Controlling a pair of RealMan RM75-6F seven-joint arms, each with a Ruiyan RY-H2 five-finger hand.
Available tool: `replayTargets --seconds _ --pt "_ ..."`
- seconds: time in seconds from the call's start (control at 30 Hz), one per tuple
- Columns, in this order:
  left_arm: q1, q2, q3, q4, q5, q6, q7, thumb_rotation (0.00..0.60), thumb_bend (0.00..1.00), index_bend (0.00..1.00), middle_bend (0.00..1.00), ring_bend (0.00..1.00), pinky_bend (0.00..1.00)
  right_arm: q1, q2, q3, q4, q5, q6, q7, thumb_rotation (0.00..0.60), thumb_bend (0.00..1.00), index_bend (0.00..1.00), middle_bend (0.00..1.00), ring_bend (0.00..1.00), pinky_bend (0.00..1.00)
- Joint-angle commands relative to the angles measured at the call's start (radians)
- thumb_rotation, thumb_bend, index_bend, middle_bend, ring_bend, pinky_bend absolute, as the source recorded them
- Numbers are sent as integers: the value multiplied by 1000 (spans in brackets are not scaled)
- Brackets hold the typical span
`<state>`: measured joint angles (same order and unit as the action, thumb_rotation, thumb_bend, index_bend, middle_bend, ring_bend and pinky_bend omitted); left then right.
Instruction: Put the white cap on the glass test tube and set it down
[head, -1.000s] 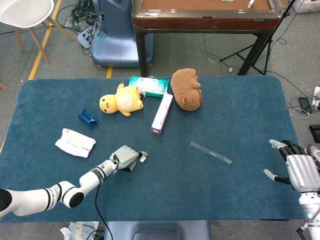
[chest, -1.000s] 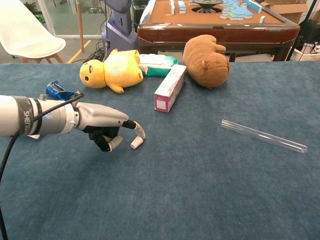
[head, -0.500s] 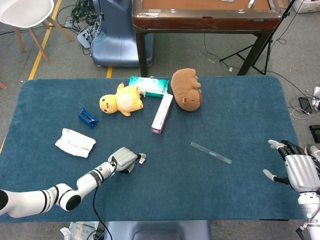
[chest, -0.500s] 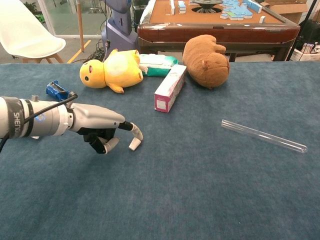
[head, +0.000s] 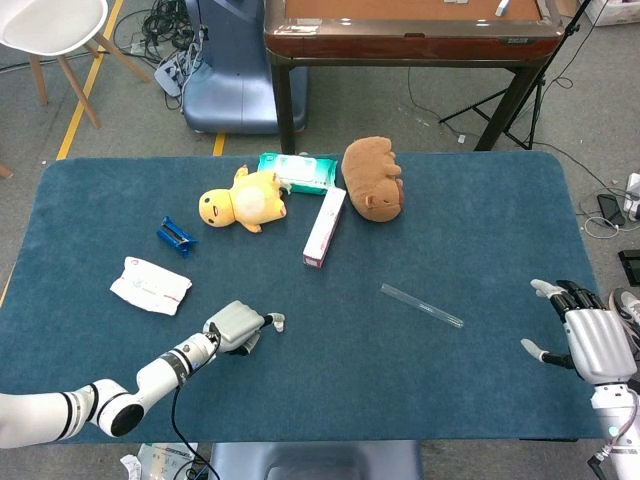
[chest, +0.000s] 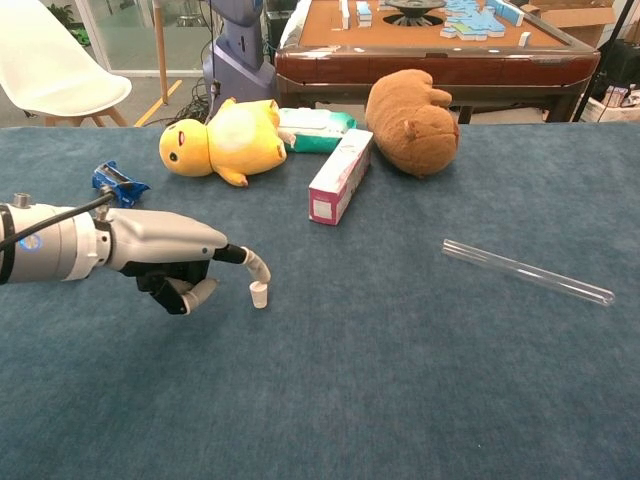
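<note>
The small white cap (chest: 259, 294) stands upright on the blue table cloth, also seen in the head view as the cap (head: 278, 322). My left hand (chest: 170, 260) lies just left of it, most fingers curled under the palm. One finger hooks out over the cap, its tip touching or just above the cap's top. The glass test tube (chest: 527, 272) lies flat far to the right, the same tube (head: 421, 305) near the table's middle in the head view. My right hand (head: 595, 340) hovers by the right table edge, fingers spread, holding nothing.
Behind the work area lie a yellow plush (head: 243, 201), a brown plush (head: 373, 178), a pink-and-white box (head: 324, 226) and a green wipes pack (head: 297, 171). A blue clip (head: 175, 236) and a white packet (head: 150, 284) sit at the left.
My left hand has drawn back toward the left front, and the cap has slid a little with it, going from tilted to upright. The right hand has barely shifted.
</note>
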<state>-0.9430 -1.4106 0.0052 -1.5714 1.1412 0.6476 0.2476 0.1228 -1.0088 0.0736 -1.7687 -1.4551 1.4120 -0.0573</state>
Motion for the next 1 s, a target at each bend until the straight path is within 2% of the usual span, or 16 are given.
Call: replayTargets --seconds 0.03,0.47,0.53,0.6,0.7,0.83,1.0 --pt "2 0 1 -5 6 4 0 600 728 165 1000 1000 1000 -2 0 -1 0 -2 3 1 600 147 200 313 172 219" --pt "16 7 -17 -12 42 36 -31 600 716 165 1000 1000 1000 -9 -4 -5 6 -7 9 11 600 148 201 313 172 218" --pt "26 -1 -21 -6 59 62 -35 600 659 165 1000 1000 1000 -8 -4 -4 7 -8 10 11 600 148 200 313 172 219" --pt "39 -20 -27 10 79 98 -38 600 543 171 1000 1000 1000 -8 -4 -3 8 -9 12 12 600 148 201 313 172 219" --pt "59 -60 -37 51 118 154 -54 600 380 252 1000 1000 1000 -8 -3 -4 9 -11 9 14 600 148 201 313 172 219" --pt "76 -113 -47 115 160 203 -84 600 319 368 1000 1000 1000 -9 -1 -8 9 -7 3 16 600 148 201 313 172 219" --pt "72 -146 -54 154 173 196 -87 600 292 384 1000 1000 1000 -10 -2 -9 11 -7 2 18 600 148 200 313 172 219"
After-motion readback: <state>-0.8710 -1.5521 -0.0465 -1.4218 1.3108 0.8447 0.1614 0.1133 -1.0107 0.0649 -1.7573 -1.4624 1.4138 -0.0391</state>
